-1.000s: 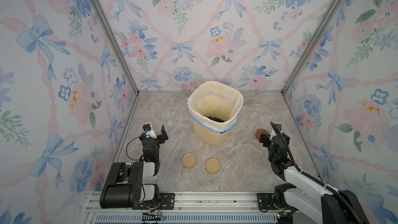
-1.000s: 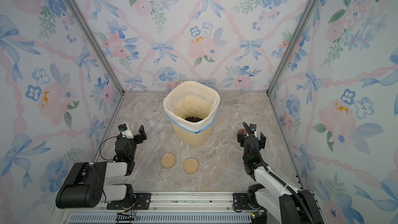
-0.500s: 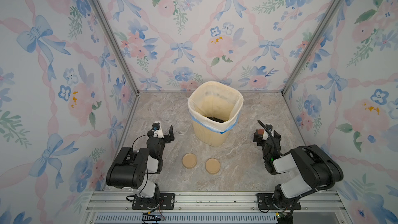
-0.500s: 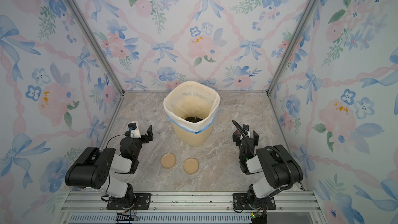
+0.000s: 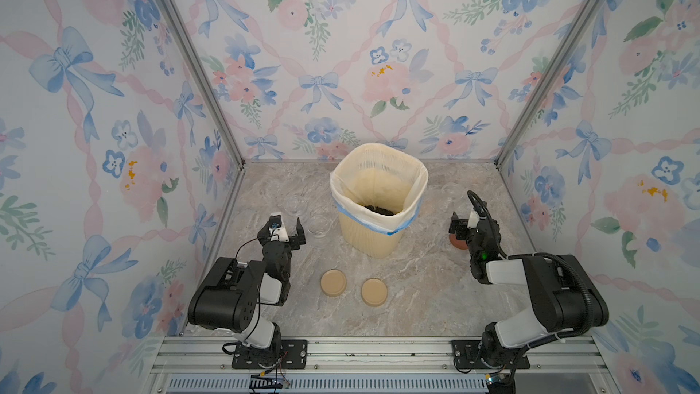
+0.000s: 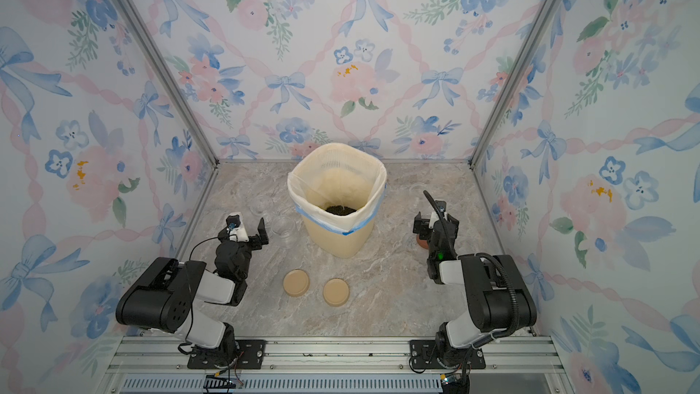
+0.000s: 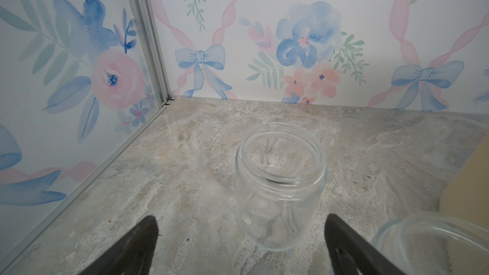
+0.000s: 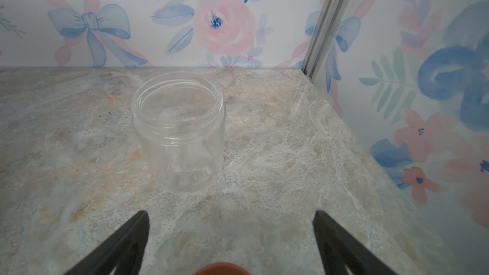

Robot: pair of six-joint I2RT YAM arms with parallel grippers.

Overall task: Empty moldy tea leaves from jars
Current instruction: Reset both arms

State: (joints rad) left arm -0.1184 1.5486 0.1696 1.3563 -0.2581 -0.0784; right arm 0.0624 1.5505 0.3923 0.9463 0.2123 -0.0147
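Left claw (image 5: 288, 224) stands apart, empty. A lidless clear round glass jar (image 7: 280, 189) stands empty just ahead, with a second jar (image 7: 428, 236) beside it. Right claw (image 8: 230, 215) stands apart, empty. A third clear jar (image 8: 180, 133) is ahead, and a reddish-brown round lid (image 8: 221, 269) is near. Dark moldy tea leaves (image 5: 378, 209) lie inside the cream ribbed bin (image 5: 367, 238). Tan round lids (image 5: 333, 283) rest on the marble table (image 5: 416, 297).

Reddish-brown lid (image 5: 454, 243): mostly hidden behind the right gripper (image 5: 471, 223) in both top views. In the right wrist view only an arc shows, cut by the picture's edge.
Moldy tea leaves (image 5: 380, 209): near part hidden by the bin (image 5: 378, 238) wall, so the amount cannot be told.
Left jar by the bin (image 7: 434, 236): cut off in the left wrist view, with only part of its mouth showing.
Far right jar (image 5: 450, 188): faint outline in both top views, hard to tell from the marble.
Dark specks (image 8: 109, 112): too small to tell what they are.
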